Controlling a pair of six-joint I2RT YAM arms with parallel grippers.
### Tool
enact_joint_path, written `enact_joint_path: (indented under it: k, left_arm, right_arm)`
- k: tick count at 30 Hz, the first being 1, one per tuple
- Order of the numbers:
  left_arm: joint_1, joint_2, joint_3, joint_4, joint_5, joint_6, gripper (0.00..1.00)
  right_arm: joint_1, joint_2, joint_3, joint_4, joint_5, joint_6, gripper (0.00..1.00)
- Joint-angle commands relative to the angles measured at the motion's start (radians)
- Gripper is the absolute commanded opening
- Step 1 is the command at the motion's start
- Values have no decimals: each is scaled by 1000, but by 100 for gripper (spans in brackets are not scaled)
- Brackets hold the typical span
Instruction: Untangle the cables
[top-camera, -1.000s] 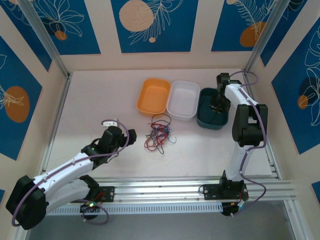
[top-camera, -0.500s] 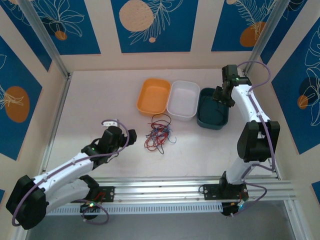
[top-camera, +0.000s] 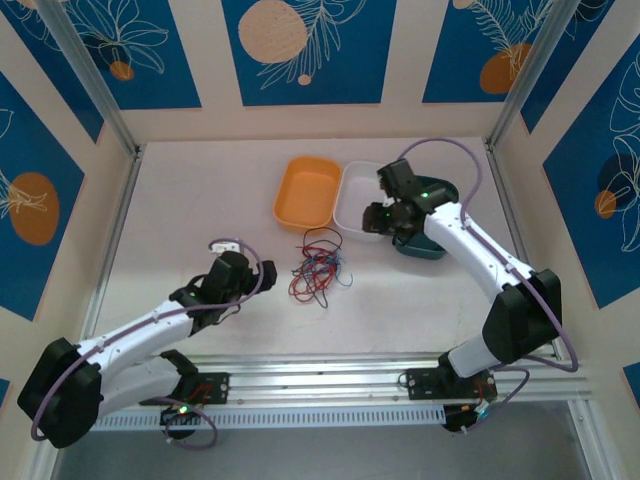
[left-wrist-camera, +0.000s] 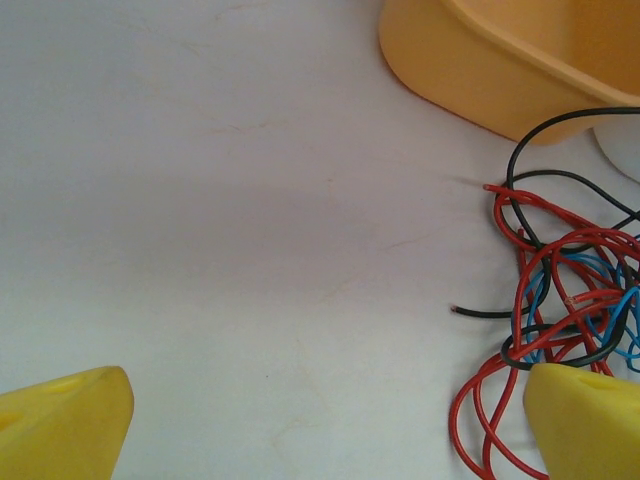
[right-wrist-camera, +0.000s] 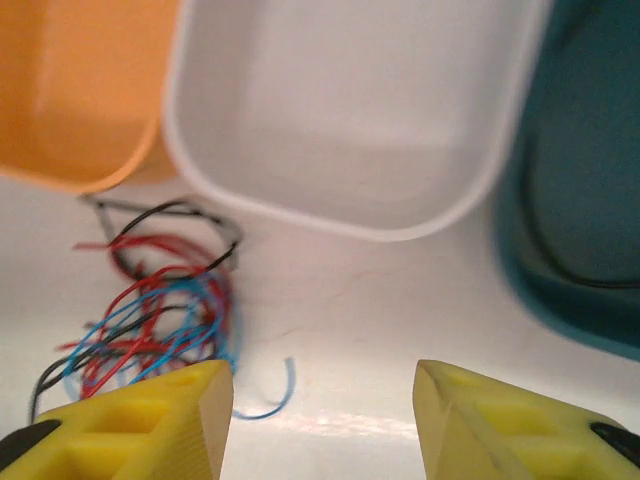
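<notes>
The cables (top-camera: 318, 268) lie in one loose tangle of thin red, blue and black wires on the white table, just in front of the bins. In the left wrist view the cables (left-wrist-camera: 575, 295) sit at the right, beside my right-hand fingertip. My left gripper (left-wrist-camera: 330, 415) is open over bare table, left of the tangle, touching nothing. My right gripper (top-camera: 385, 215) hangs above the near rim of the white bin. In its wrist view the right gripper (right-wrist-camera: 322, 400) is open and holds nothing, with the cables (right-wrist-camera: 150, 320) at lower left. A black wire (right-wrist-camera: 560, 265) lies in the teal bin.
Three bins stand in a row behind the tangle: orange bin (top-camera: 307, 190), white bin (top-camera: 362, 185), teal bin (top-camera: 420, 248), the last partly under my right arm. Aluminium rails run along the table's sides and near edge.
My right arm has swung left from the teal bin to the white bin's near rim, and its jaws have opened wider. The left arm has barely shifted.
</notes>
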Motion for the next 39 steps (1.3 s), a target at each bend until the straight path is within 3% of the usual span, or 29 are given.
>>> enact_joint_path:
  k: [1,9,14,22,27,31,35,39]
  left_arm:
    - [9,19,-1,48,38,-9,100]
    - [9,34,-16,114,90,-39,100]
    - [7,126,19,244,237,-38,100]
    - [-34,387,145,362,368,-31,100]
    - [-51,449,166,371,381,-37,92]
    - [-55,456,154,340,369,-37,78]
    - [-54,462,126,324,364,-47,46]
    - [-55,451,101,293,351,-56,22]
  right_arm:
    - [70,12,-11,80,6,-16,52]
    - [179,192,100,59,91,-90,50]
    - [200,277,170,11,137,-62,50]
    - [199,281,178,-4,133,-35,50]
    - [199,269,158,-1,124,-35,50]
    - [199,278,156,4,115,-31,50]
    - [199,294,162,13,95,-29,50]
    - [204,309,166,17,81,-30,50]
